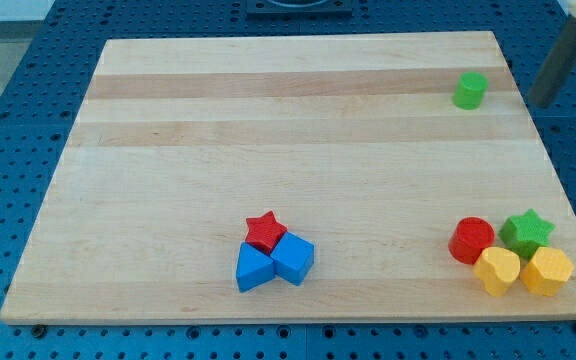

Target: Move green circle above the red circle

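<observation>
The green circle (470, 90) stands near the view's top right of the wooden board (268, 150). The red circle (471, 240) sits at the view's bottom right, far below the green circle. My dark rod comes in at the top right corner, and my tip (541, 103) rests at the board's right edge, a short way to the right of the green circle and apart from it.
A green star (527, 232) sits right of the red circle, with a yellow heart (497, 270) and a yellow hexagon (547, 271) below them. A red star (265, 231) and two blue blocks (274, 263) cluster at the bottom centre.
</observation>
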You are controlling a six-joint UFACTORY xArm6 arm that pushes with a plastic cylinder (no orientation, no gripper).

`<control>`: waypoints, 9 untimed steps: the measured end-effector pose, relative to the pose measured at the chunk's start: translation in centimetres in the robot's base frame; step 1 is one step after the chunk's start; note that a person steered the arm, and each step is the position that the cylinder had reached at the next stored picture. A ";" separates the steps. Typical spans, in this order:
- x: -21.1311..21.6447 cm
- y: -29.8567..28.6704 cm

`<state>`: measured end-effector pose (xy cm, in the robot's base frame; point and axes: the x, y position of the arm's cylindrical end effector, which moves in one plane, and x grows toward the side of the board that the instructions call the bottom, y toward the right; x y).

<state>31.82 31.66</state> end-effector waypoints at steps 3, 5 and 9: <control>2.7 -8.5; 1.1 -10.8; 6.8 -12.4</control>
<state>38.60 19.26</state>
